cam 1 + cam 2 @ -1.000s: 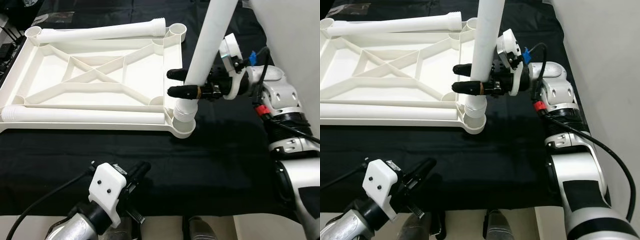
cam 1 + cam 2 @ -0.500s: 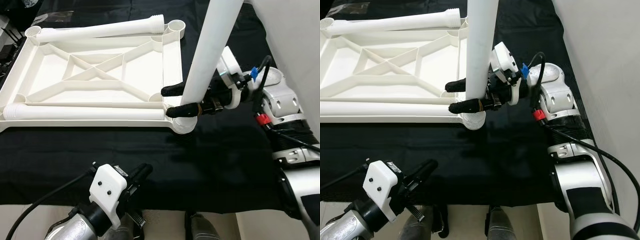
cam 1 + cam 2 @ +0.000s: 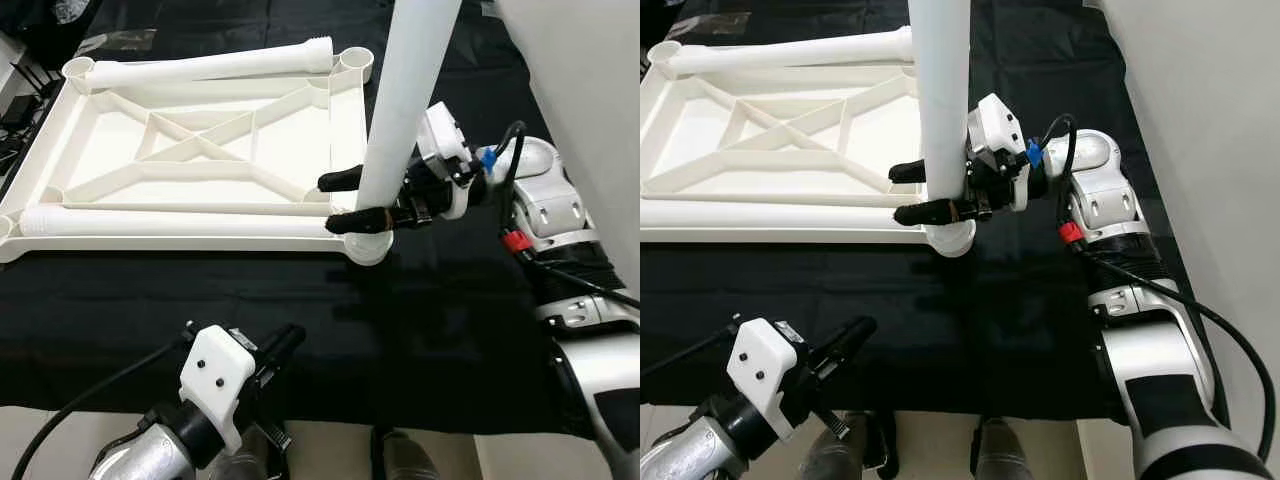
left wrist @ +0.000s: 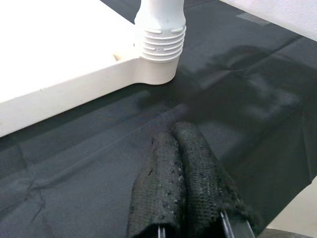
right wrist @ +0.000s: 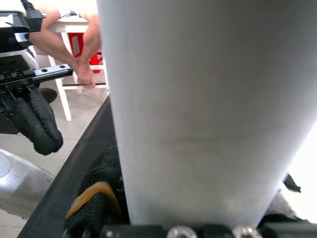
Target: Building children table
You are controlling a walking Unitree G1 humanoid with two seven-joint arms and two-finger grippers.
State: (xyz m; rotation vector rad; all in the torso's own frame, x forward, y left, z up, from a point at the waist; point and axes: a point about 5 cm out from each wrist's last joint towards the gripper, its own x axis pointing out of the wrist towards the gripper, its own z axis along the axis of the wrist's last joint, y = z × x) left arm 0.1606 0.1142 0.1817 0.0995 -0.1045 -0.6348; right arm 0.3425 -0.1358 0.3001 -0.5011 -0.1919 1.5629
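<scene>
Black-draped counter (image 3: 430, 300) carries the upturned white tabletop (image 3: 200, 165), which spans the upper left of the head view; two spare legs (image 3: 200, 65) lie along its far and near edges. The upright leg (image 3: 405, 100) stands at centre frame and now sits lower than a second ago: its ribbed end, then hanging above the near-right corner socket (image 3: 367, 246), is at the socket's mouth. Seating looks begun; probably twisting or pressing remains. Right pincer (image 3: 345, 198) stays clenched around this leg just above the socket. Left pincer (image 4: 185, 183) idles at lower frame, fingers pressed together, grasping nothing.
</scene>
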